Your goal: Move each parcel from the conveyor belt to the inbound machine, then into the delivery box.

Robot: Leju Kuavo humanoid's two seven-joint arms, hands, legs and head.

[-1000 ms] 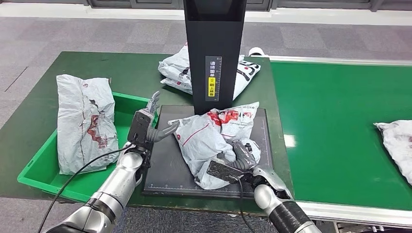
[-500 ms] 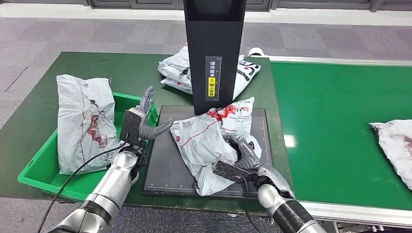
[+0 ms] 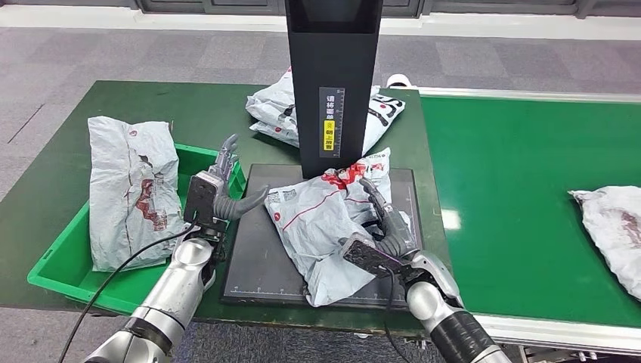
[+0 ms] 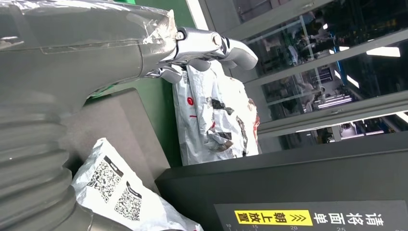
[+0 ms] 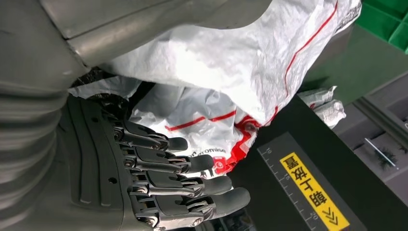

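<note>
A crumpled white parcel (image 3: 317, 215) with red print lies on the black plate (image 3: 253, 261) of the inbound machine, below its black column (image 3: 332, 83). My right hand (image 3: 382, 231) lies against the parcel's right side with its fingers (image 5: 183, 183) straightened; in the right wrist view the parcel (image 5: 231, 62) sits between thumb and fingers. My left hand (image 3: 215, 193) hovers at the plate's left edge with fingers spread, its thumb pointing at the parcel without touching it. Another parcel (image 3: 132, 189) leans in the green delivery box (image 3: 64, 265).
Two more parcels (image 3: 268, 106) lie behind the column on the green table. On the conveyor belt (image 3: 521, 174) at the right, a parcel (image 3: 612, 227) sits near the picture's edge. The left wrist view shows the QR-coded parcel (image 4: 120, 192) by my left hand (image 4: 72, 48).
My right hand's fingers have uncurled from the parcel. My left hand drew back a little to the left. The parcel on the belt has drifted left.
</note>
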